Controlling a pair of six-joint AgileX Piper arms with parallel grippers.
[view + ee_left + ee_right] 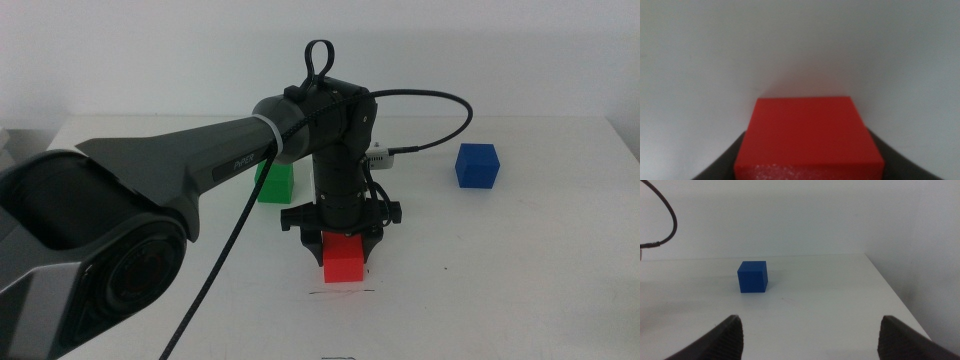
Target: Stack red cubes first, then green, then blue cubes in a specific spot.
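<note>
Pen line [340,293] on the white table [520,290] lies nearest, touching or just in front of the one red cube [343,259]. My left gripper [342,240] points down with its jaws pinching that cube at the sides; whether it rests on the table I cannot tell. Farther back, one green cube [277,183] sits partly hidden behind my left arm, and one blue cube [477,165] stands well apart on the right. My right gripper [810,332], jaws spread and holding nothing, faces the blue cube from a distance

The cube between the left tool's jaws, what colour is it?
Bright red cube, plain matte faces; the left wrist view shows it best.
</note>
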